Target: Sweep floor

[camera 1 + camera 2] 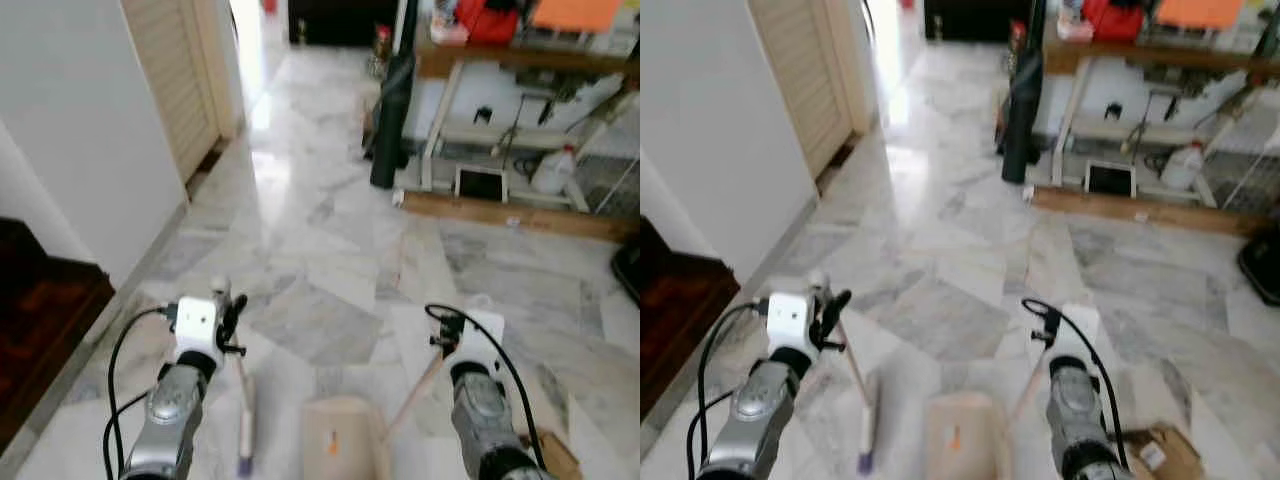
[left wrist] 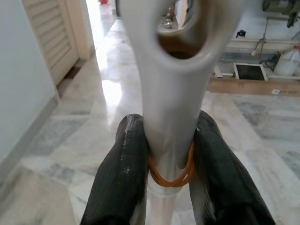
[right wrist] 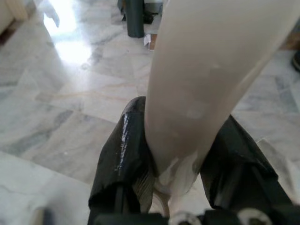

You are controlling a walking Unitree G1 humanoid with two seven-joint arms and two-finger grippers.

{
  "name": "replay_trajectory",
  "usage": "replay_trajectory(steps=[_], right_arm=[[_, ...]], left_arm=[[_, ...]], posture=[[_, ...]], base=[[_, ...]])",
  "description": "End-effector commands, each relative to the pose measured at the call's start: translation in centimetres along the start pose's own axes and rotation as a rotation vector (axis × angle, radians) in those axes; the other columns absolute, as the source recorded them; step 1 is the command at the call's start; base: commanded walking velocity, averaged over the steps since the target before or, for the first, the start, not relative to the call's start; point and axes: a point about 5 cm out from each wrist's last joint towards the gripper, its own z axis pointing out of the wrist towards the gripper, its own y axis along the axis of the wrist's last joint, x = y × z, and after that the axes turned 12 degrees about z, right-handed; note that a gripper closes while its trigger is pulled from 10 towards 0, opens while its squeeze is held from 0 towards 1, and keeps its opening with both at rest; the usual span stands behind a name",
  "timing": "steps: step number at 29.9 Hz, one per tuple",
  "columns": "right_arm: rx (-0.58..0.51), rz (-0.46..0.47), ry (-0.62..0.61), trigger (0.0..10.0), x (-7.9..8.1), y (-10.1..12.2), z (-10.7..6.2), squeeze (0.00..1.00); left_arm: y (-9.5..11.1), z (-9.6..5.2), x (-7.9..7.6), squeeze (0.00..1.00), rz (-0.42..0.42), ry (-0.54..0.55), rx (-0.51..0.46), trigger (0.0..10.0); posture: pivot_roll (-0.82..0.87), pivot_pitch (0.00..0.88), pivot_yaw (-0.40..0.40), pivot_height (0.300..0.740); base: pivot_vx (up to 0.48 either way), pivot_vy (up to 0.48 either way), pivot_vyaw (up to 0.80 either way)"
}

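Our left tool [image 2: 171, 159] squeezes the broom handle [image 2: 173, 93], our right tool [image 3: 185, 154] the dustpan handle [image 3: 197, 84] — the tabletop leg [image 1: 438, 125] at one o'clock could snag us.

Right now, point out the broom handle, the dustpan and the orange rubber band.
broom handle [image 2: 176, 93]: left wrist view, pale shaft between the fingers.
dustpan [image 1: 342, 438]: left eye view, beige pan on the floor.
orange rubber band [image 2: 172, 179]: left wrist view, lower loop.

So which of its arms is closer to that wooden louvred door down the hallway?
Left. The left gripper, holding the broom handle, is on the same side as the louvred door, which stands ahead along the wall. The right gripper, holding the dustpan handle, sits farther across the marble floor.
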Motion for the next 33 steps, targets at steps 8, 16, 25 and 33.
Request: replay_trajectory(steps=[8, 16, 25, 33], right_arm=[[-0.001, 0.008, 0.015, 10.0, 0.58, 0.09, 0.10, 0.00], [0.002, 0.005, 0.014, 10.0, 0.55, 0.03, 0.08, 0.00], [0.000, 0.001, 0.011, 10.0, 0.43, 0.09, 0.09, 0.00], [0.002, 0.000, 0.013, 10.0, 0.44, 0.08, 0.11, 0.00]], left_arm=[[0.36, 0.06, 0.42, 0.00, 0.019, 0.006, -0.024, 10.0], [0.32, 0.13, 0.31, 0.00, 0.016, 0.003, -0.019, 10.0], [0.24, 0.17, 0.16, 0.00, 0.001, 0.007, -0.009, 10.0], [0.21, 0.14, 0.19, 0.00, 0.009, 0.009, -0.009, 10.0]], posture=[[0.08, 0.000, -0.031, 0.740], [0.08, 0.000, -0.032, 0.740], [0.08, 0.006, -0.035, 0.740], [0.08, 0.011, -0.036, 0.740]], base=[[0.000, 0.000, -0.76], [0.000, 0.000, -0.80], [0.000, 0.144, -0.80], [0.000, 0.090, -0.80]])
